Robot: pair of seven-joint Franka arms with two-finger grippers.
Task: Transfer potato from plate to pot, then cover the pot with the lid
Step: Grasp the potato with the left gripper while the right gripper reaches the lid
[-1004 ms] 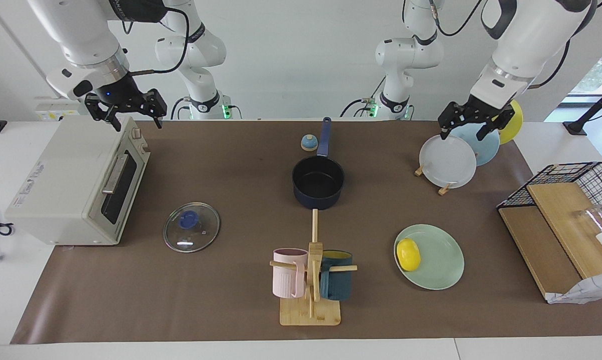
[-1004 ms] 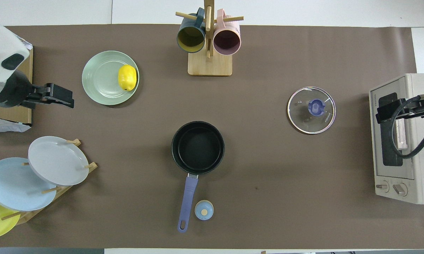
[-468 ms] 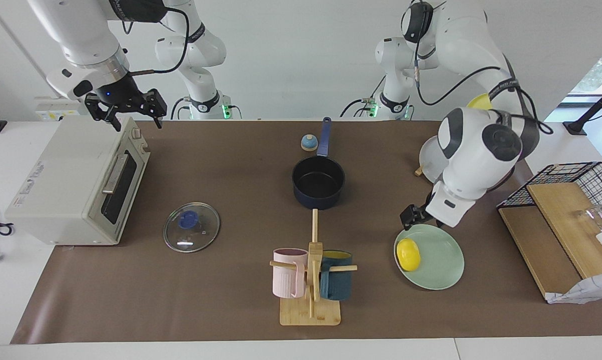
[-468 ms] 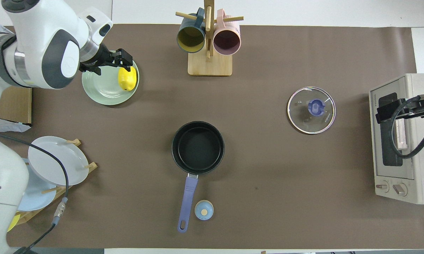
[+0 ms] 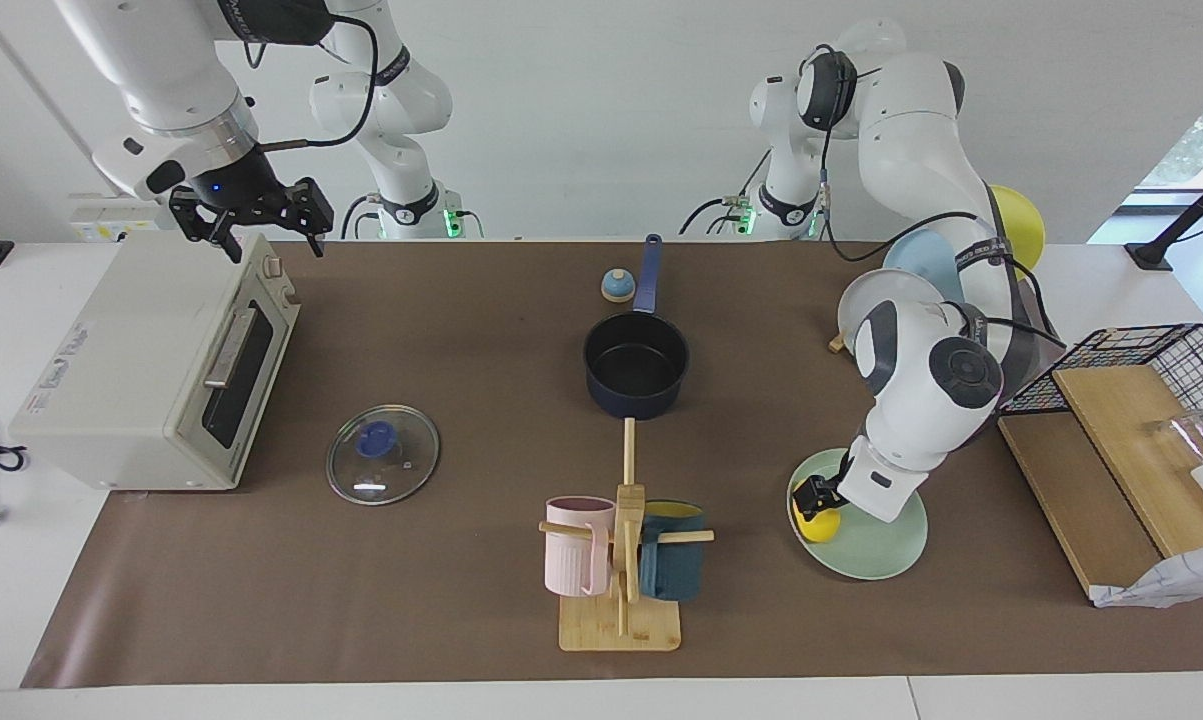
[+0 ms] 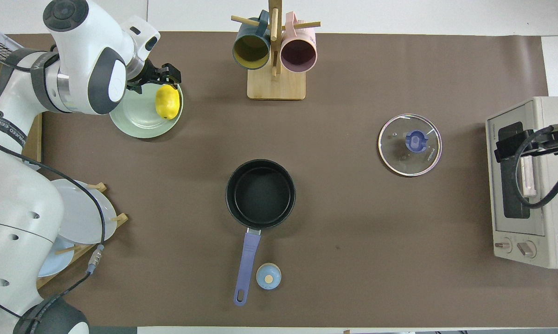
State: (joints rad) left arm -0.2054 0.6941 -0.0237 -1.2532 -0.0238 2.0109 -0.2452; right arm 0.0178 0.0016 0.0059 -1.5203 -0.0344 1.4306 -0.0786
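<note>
The yellow potato lies on the mint-green plate, at the plate's edge toward the mug rack; it also shows in the overhead view on the plate. My left gripper is open and low over the potato, at its top; in the overhead view it sits at the potato's end farther from the robots. The navy pot stands empty mid-table. The glass lid lies flat beside the toaster oven. My right gripper waits open above the toaster oven.
A wooden mug rack with a pink and a teal mug stands between lid and plate. The toaster oven is at the right arm's end. A small bell sits by the pot's handle. Upright plates and wooden boards are at the left arm's end.
My left arm has swung from the upright plates out to the green plate and come down onto the potato. The right arm has not moved.
</note>
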